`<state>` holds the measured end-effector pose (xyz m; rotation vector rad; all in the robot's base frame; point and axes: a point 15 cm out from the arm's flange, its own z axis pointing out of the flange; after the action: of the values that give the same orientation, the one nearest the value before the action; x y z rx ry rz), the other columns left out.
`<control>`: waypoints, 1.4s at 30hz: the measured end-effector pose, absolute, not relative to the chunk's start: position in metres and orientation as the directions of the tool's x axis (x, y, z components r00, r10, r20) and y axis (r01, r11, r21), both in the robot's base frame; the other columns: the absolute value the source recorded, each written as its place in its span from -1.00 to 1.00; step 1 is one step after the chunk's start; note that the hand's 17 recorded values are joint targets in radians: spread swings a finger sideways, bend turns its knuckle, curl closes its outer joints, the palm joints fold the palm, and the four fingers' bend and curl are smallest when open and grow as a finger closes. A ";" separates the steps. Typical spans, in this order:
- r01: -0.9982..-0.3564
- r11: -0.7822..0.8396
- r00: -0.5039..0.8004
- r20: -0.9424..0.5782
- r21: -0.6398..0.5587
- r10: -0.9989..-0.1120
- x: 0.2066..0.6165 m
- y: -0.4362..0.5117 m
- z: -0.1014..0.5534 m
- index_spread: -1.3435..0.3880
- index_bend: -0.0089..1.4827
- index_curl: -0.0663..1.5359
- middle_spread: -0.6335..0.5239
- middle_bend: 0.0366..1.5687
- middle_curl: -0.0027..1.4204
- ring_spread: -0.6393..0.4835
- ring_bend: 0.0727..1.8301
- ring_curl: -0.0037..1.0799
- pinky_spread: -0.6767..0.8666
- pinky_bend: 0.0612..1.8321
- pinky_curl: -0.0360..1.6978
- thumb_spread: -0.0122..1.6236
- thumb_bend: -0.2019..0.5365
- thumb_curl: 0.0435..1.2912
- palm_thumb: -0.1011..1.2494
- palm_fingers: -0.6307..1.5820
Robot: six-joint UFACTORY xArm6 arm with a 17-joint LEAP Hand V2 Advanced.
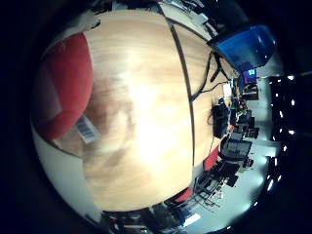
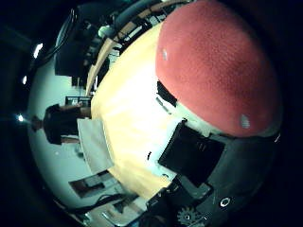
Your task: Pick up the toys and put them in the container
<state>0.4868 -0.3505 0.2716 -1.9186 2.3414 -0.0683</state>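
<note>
A big red round thing with a rough, fabric-like surface (image 2: 216, 64) fills much of the right thumb side palm view, so it is close to the palm. It is a pad of my own hand. In the right little finger side palm view a red part of my hand with a white edge (image 1: 64, 83) shows above the wooden table, with a barcode label (image 1: 88, 130) beside it. Black and white parts of my hand (image 2: 201, 165) show beside the red pad. I cannot tell how the hand stands. I see no container that I can name.
The light wooden table (image 1: 146, 107) spreads out under the palm, and its edge (image 1: 200, 107) runs toward a room with dark furniture (image 1: 234, 146). A blue object (image 1: 246, 44) stands beyond the table. A pale floor (image 2: 57, 95) lies past the table's other side.
</note>
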 end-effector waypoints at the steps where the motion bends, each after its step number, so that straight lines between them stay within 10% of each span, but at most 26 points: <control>1: -0.975 0.194 -0.188 -0.058 -0.112 -0.980 0.487 -0.347 0.279 0.21 0.42 -0.26 -0.26 0.44 -0.04 -0.25 0.42 -0.02 -0.52 0.32 -0.35 0.63 -0.43 -0.59 0.22 0.75; 25: -0.942 -0.106 0.139 -0.085 -0.317 -0.987 0.486 -0.102 0.486 0.24 0.45 -0.18 -0.21 0.52 -0.11 -0.23 0.46 -0.05 -0.52 0.33 -0.30 0.67 -0.48 -0.56 0.28 0.72; 42: -0.890 -0.322 0.378 -0.126 -0.321 -0.917 0.476 0.111 0.502 0.24 0.44 -0.17 -0.20 0.54 -0.14 -0.23 0.47 -0.06 -0.52 0.33 -0.29 0.66 -0.48 -0.55 0.27 0.72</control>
<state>0.4757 0.1106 0.5022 -2.3065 1.5801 -0.1116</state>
